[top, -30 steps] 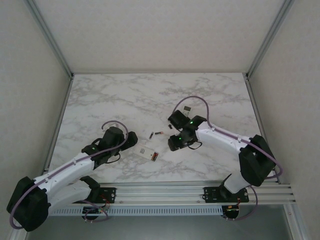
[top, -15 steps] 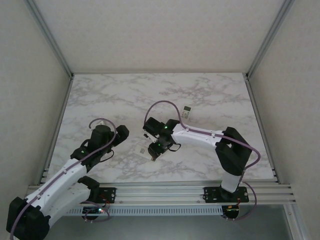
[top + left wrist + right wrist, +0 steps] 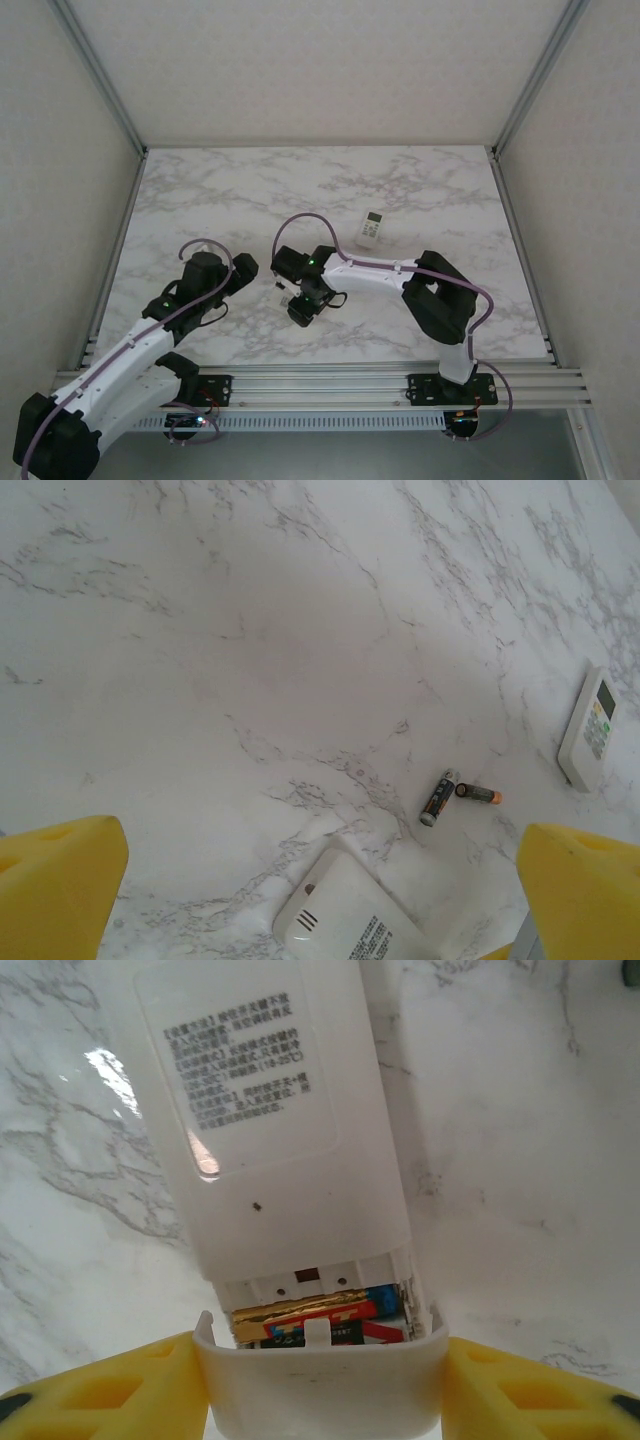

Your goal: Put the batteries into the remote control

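A white remote (image 3: 270, 1110) lies face down, its label up and its battery compartment open at the near end. Batteries with gold and red wrap (image 3: 310, 1318) lie inside it. My right gripper (image 3: 320, 1385) is shut on the white battery cover (image 3: 320, 1390), which sits at the compartment's mouth. From above, the right gripper (image 3: 298, 308) is over this remote. Two loose dark batteries (image 3: 439, 797) (image 3: 478, 794) lie near each other at an angle, off the remote's (image 3: 350, 920) long side. My left gripper (image 3: 320, 880) is open and holds nothing; from above, the left gripper (image 3: 243, 266) is left of the remote.
A second white remote (image 3: 371, 229) lies face up farther back on the marble table (image 3: 200, 200); the left wrist view has this second remote (image 3: 592, 730) at its right edge. Metal frame posts (image 3: 115, 260) line the table's sides.
My right arm has swung left from mid-table to the remote, uncovering the second remote. The left gripper drew back a little to the left and has stayed there since.
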Robot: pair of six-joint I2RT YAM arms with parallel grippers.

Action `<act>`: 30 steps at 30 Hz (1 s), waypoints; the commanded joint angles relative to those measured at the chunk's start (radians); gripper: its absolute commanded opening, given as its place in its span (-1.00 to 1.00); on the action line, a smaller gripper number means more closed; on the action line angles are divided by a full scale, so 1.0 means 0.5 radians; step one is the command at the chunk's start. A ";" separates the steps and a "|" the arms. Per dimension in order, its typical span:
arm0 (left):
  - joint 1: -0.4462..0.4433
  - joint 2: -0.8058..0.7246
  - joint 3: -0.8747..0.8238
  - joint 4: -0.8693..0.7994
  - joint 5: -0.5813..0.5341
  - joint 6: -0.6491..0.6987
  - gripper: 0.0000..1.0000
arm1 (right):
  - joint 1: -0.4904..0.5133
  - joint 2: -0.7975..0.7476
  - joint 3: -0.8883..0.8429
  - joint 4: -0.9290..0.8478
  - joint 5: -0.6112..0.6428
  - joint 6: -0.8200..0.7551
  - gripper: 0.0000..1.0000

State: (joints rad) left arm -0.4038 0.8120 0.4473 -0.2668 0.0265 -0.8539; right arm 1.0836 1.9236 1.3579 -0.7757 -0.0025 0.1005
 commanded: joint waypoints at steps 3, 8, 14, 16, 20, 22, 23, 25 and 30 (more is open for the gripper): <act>0.019 -0.010 -0.026 -0.009 0.017 -0.012 0.99 | 0.029 0.042 0.058 -0.053 0.096 -0.043 0.17; 0.018 -0.013 -0.040 0.011 0.037 -0.023 0.99 | 0.045 0.056 0.059 -0.045 0.126 -0.058 0.22; 0.017 -0.007 -0.048 0.013 0.036 -0.016 0.99 | 0.057 0.068 0.066 -0.017 0.073 -0.053 0.27; 0.019 -0.010 -0.051 0.008 0.034 -0.013 0.99 | 0.068 0.068 0.066 -0.009 0.071 -0.052 0.29; 0.018 -0.006 -0.061 0.013 0.033 -0.015 0.99 | 0.070 0.034 0.068 0.003 0.073 -0.037 0.32; 0.018 0.002 -0.068 0.024 0.036 -0.012 0.99 | 0.070 -0.012 0.065 0.020 0.063 -0.015 0.33; 0.019 0.013 -0.069 0.029 0.040 -0.006 0.99 | 0.072 -0.058 0.051 0.042 0.055 0.006 0.33; 0.019 0.051 -0.057 0.035 0.059 0.018 0.99 | 0.071 -0.167 0.002 0.100 0.058 0.087 0.35; 0.014 0.293 0.059 0.031 0.232 0.181 0.99 | 0.058 -0.607 -0.327 0.385 0.235 0.721 0.38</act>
State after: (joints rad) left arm -0.4038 0.9077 0.4328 -0.2573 0.0830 -0.8234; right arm 1.1069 1.7504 1.2602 -0.6621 0.0509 0.2501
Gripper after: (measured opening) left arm 0.995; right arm 0.686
